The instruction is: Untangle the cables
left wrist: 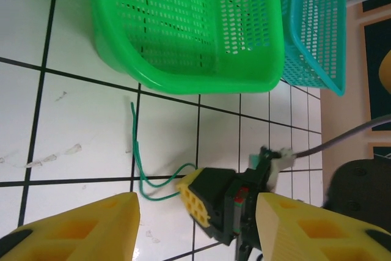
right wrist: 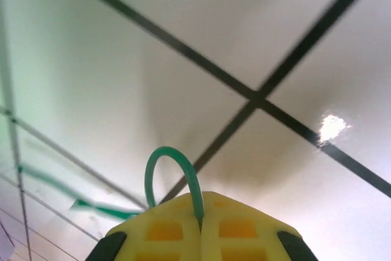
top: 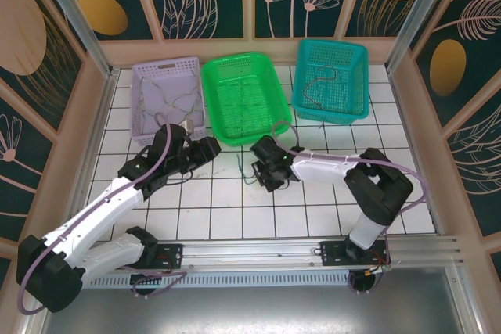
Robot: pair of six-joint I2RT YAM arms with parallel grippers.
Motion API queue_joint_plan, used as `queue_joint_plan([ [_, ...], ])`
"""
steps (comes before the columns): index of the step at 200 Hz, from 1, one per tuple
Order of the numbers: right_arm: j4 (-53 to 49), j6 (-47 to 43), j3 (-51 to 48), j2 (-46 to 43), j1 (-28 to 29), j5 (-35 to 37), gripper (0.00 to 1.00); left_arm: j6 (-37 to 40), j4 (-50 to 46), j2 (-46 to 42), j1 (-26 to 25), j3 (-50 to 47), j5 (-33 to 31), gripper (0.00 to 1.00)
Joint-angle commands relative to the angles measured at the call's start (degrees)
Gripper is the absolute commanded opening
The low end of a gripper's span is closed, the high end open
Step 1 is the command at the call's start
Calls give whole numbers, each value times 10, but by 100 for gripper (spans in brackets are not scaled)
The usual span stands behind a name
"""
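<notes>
A thin green cable [left wrist: 137, 162] lies in loops on the white tiles in front of the green basket [left wrist: 201, 79]. My right gripper [right wrist: 201, 215] is pressed down at the table and shut on a loop of this green cable [right wrist: 173, 162]. In the left wrist view, the right gripper [left wrist: 194, 200] shows its yellow tips at the cable's end. My left gripper [left wrist: 198, 227] hovers just to the left of it, open, with nothing between its fingers. From above, the left gripper [top: 207, 150] and right gripper [top: 263, 165] face each other across the green cable [top: 245, 168].
Three baskets stand in a row at the back: a purple basket [top: 166, 64] with pale cables, the empty green basket [top: 249, 137], and a teal basket [top: 333, 113] with a reddish-brown cable [top: 319, 84]. Wooden walls close in both sides.
</notes>
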Motion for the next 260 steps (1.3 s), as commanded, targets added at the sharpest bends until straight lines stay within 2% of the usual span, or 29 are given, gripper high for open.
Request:
queue_joint_plan([
  [1, -103, -199, 58, -92, 24, 104, 0, -9, 7, 9, 2, 24, 24, 58],
  [22, -87, -288, 48, -171, 25, 120, 0, -44, 36, 32, 3, 42, 43, 60],
  [40, -62, -341, 46, -207, 5, 100, 0, -68, 63, 61, 2, 62, 56, 61],
  [79, -64, -423, 101, -206, -19, 69, 0, -79, 81, 111, 2, 115, 37, 62],
  [102, -74, -448, 122, -194, -30, 52, 0, -92, 98, 130, 2, 116, 37, 59],
  [136, -57, -458, 118, -202, -53, 30, 0, -90, 77, 136, 2, 116, 16, 47],
  [176, -24, -469, 113, -218, -71, 16, 0, -97, 61, 152, 2, 101, 6, 25],
  [216, 27, -471, 95, -252, -82, 19, 0, -139, 100, 146, 2, 40, 17, 0],
  [252, 20, -486, 100, -243, -96, 20, 0, -156, 133, 127, 2, 26, 43, 0],
  [260, 11, -486, 104, -237, -100, 16, 0, -147, 133, 113, 2, 35, 35, 10],
])
